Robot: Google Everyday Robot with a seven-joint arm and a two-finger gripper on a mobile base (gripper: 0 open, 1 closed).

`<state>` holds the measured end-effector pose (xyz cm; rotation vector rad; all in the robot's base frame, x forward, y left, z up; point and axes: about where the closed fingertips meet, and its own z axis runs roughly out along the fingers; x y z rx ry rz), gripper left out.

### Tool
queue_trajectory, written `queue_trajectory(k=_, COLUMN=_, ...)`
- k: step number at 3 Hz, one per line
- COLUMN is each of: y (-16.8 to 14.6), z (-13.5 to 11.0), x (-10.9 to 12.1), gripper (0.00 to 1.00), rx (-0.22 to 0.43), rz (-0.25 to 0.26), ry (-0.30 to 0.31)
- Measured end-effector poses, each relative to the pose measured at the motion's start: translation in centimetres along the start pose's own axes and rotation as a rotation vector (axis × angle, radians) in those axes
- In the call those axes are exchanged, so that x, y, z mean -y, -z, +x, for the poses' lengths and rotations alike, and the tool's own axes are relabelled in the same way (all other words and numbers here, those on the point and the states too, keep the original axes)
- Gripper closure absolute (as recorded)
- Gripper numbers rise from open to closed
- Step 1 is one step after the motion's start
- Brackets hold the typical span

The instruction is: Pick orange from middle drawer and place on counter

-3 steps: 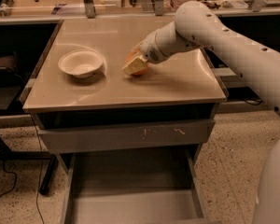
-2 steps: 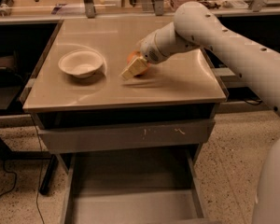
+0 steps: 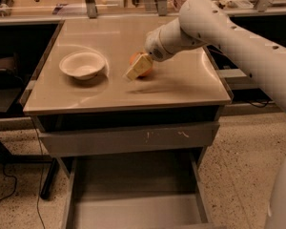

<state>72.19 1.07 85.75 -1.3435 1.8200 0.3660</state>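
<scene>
Cluttered benches line the far wall at 12 o'clock; nearer, the glossy beige tabletop [image 3: 181, 87] fills the middle of the camera view, with a white bowl [image 3: 82, 65] on its left half; below it the middle drawer [image 3: 133, 211] stands pulled out at 6 o'clock, its grey floor bare where it shows.

Reaching in from 2 o'clock, the arm carries the gripper [image 3: 136, 69] low over the tabletop's centre, at the bowl's 3 o'clock; it appears open around the orange [image 3: 146, 72], which peeks out behind a pale finger and sits at or just above the surface. By my reading the fruit lies within the gripper, slightly toward 2 o'clock from the tips, so backing along the arm's own line is what remains.
</scene>
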Motion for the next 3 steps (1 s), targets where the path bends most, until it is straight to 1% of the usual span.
queue_trajectory(k=1, y=4.8, z=-0.7, x=1.5, gripper=0.0, rx=-0.046, rz=0.141, ry=0.012)
queue_trajectory(k=2, y=12.8, z=-2.0, x=1.9, gripper=0.0, rx=-0.109, rz=0.345, ry=0.026)
queue_trajectory(k=3, y=16.1, z=-4.1, x=1.3, gripper=0.0, rx=-0.111, rz=0.407, ry=0.037)
